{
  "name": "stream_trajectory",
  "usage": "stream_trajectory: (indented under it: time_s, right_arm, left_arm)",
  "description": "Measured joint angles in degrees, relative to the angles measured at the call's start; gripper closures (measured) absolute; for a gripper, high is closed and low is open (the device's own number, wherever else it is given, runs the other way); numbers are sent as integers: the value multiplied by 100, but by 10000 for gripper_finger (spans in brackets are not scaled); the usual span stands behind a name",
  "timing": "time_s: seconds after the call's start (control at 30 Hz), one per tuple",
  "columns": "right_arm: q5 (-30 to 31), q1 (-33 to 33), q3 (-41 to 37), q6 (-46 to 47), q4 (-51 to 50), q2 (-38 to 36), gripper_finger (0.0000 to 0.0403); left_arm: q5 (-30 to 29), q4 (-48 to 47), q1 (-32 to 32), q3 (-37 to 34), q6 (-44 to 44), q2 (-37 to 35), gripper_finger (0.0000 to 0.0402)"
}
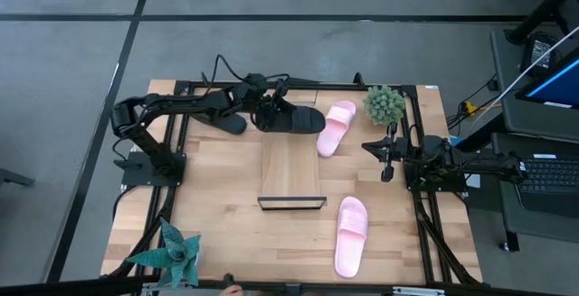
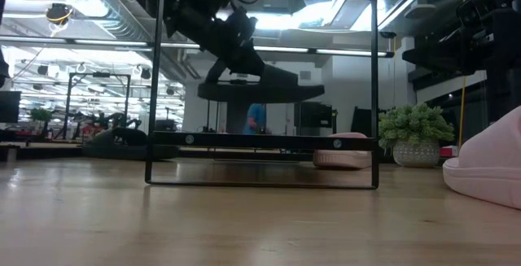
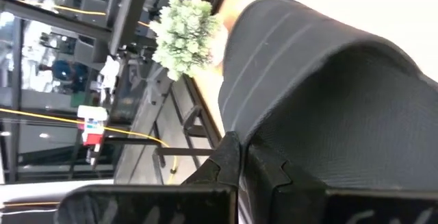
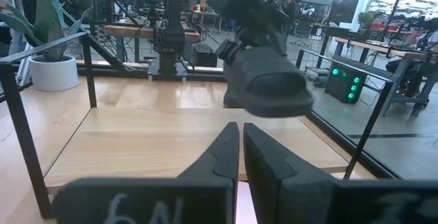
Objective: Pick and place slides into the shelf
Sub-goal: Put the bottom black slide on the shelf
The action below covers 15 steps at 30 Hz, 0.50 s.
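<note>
Left gripper point(image 1: 271, 111) clamped on a black slide point(image 1: 296, 119), lifted over the far end of the shelf point(image 1: 291, 171), probably light, squishy and bendy, so best pinched by the strap or rim; right gripper point(image 1: 387, 158) waiting near the table's right edge, fingers pressed together, empty.

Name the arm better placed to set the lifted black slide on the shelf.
Left. Its left gripper already holds the black slide above the shelf; the right gripper waits empty beside it.
</note>
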Motion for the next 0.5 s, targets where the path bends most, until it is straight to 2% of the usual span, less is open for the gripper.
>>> stream_trajectory:
  time_s: [0.37,0.5]
  right_arm:
    - [3,-2,0,-32,0,0,377]
    - [4,0,0,-52,9,0,377]
  left_arm:
    - [30,664,236,-10,32,506,401]
    - [220,710,451,-10,32,558,401]
